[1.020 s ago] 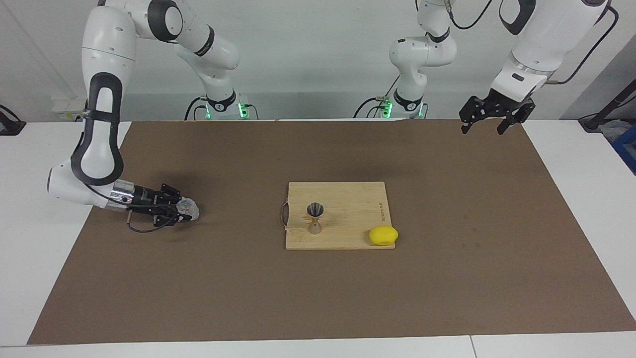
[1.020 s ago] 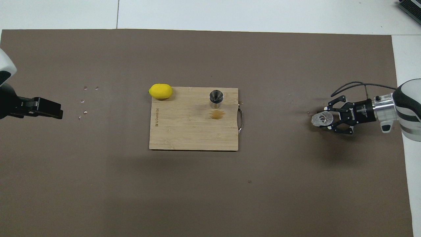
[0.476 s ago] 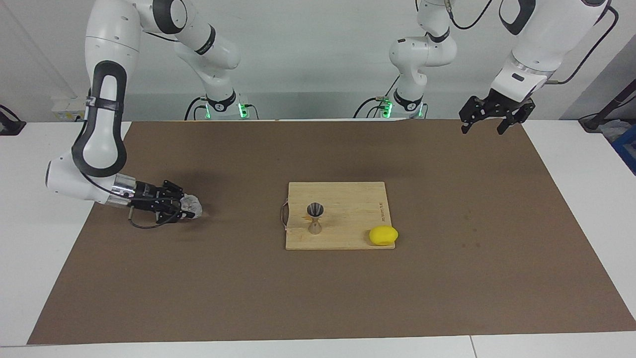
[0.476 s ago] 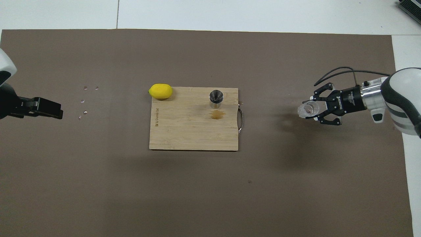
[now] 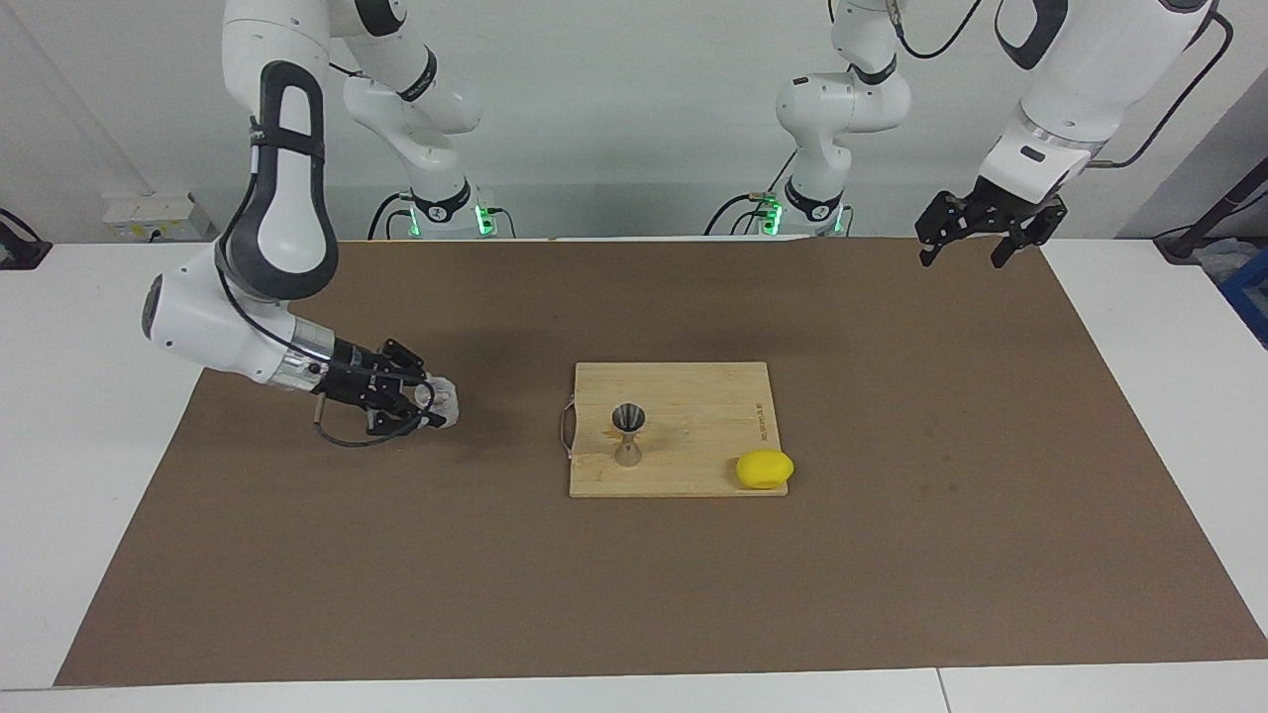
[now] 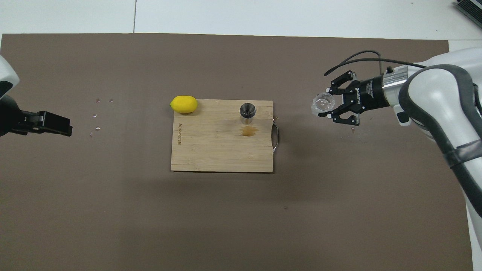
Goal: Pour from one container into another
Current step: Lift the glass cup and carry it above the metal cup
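Right hand (image 5: 428, 404) clamped on the glass tumbler (image 5: 442, 403), fingertips closed in against its ribbed sides, mouth kept upward as seen from overhead (image 6: 324, 104). Carried in the last second off the right arm's end of the brown mat (image 5: 892, 555) and up clear of it, now over bare mat beside the handle end of the cutting board (image 5: 693, 381). Means the pick-up is done and the transport toward the pour is well under way, though not yet over the target. Steel jigger (image 5: 628, 433) upright on the board, toward its handle end, with a brownish stain (image 6: 248, 130) on the wood just beside it. Lemon (image 5: 764, 468) at the board's corner toward the left arm's end, at the edge farther from the robots. A few small clear specks (image 6: 97, 113) scattered on the mat at the left arm's end. Left hand (image 5: 973, 246) held high over the mat's corner near its own base, fingers spread wide, empty, waiting.
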